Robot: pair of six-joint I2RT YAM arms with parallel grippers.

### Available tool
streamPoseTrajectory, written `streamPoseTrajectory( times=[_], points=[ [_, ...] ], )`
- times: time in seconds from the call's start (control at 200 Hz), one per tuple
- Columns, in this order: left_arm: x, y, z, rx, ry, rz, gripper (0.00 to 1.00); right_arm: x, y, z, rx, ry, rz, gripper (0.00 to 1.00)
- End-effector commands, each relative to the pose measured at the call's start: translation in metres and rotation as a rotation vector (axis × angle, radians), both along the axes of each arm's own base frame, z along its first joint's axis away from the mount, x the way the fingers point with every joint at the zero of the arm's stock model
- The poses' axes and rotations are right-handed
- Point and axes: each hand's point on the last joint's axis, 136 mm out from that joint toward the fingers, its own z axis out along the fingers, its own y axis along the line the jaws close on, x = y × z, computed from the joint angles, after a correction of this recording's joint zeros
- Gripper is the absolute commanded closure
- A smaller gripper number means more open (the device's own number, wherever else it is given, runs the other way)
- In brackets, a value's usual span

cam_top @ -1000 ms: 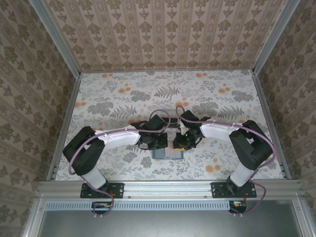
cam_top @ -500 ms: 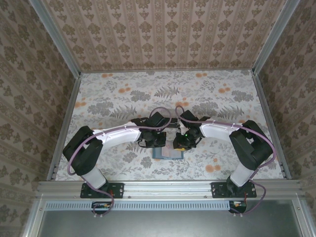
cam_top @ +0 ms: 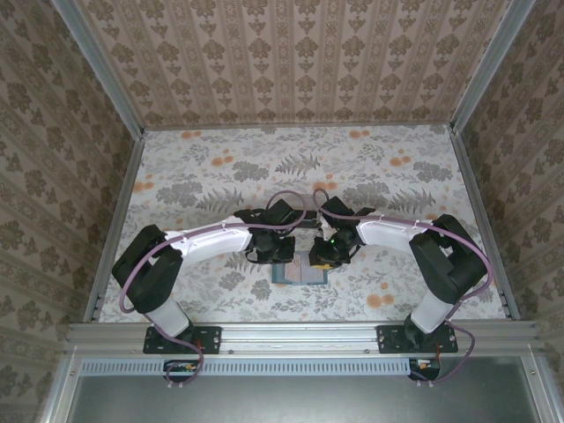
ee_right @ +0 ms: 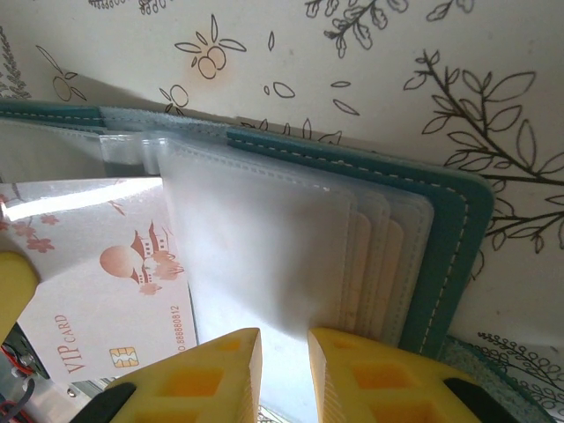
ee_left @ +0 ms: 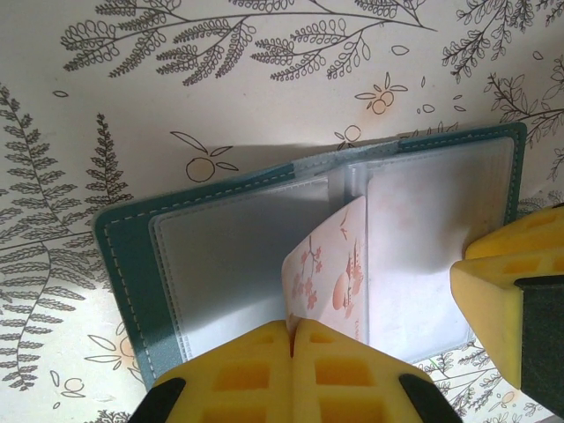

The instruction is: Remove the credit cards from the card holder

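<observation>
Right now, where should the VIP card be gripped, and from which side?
Grip the VIP card by its free edge, from the card holder's open side, where the left gripper pinches it. That end sticks out tilted; the rest is tucked under a clear sleeve.

Card holder (ee_left: 123,264), apparently flat, on table (ee_left: 176,88)

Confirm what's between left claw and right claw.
Left wrist view: a clear sleeve page of the card holder spans the stretch from left claw to right claw. The blossom-print card pinched in the left claw slants up along that page's inner edge.
</observation>
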Motion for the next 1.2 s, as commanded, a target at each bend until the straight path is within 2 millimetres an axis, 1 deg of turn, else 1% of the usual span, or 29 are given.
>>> streamPoseTrajectory(
  times=[0.0, 0.225, 0.4, 0.685, 0.805, 1.045, 1.195],
  points=[
    [0.003, 0.010, 0.008, 0.037, -0.017, 0.001, 1.00, -0.007, -0.015, -0.006, -0.085, 0.016, -0.001, 0.76],
    [0.008, 0.010, 0.010, 0.034, -0.035, 0.022, 0.99, -0.007, -0.016, -0.006, -0.087, 0.017, -0.002, 0.76],
    [0.008, 0.010, 0.011, 0.037, -0.037, 0.027, 0.99, -0.008, -0.016, -0.006, -0.086, 0.016, 0.001, 0.76],
    [0.009, 0.016, 0.014, 0.060, -0.050, 0.028, 0.99, -0.008, -0.016, -0.006, -0.086, 0.016, 0.001, 0.76],
    [0.008, 0.010, 0.013, 0.042, -0.037, 0.012, 0.99, -0.008, -0.016, -0.006, -0.084, 0.017, 0.003, 0.76],
    [0.003, -0.012, 0.012, -0.005, -0.010, -0.025, 0.95, -0.008, -0.015, -0.007, -0.082, 0.019, 0.005, 0.76],
    [-0.001, -0.018, 0.012, -0.020, 0.001, -0.029, 0.89, -0.007, -0.014, -0.006, -0.081, 0.019, 0.005, 0.76]
  ],
)
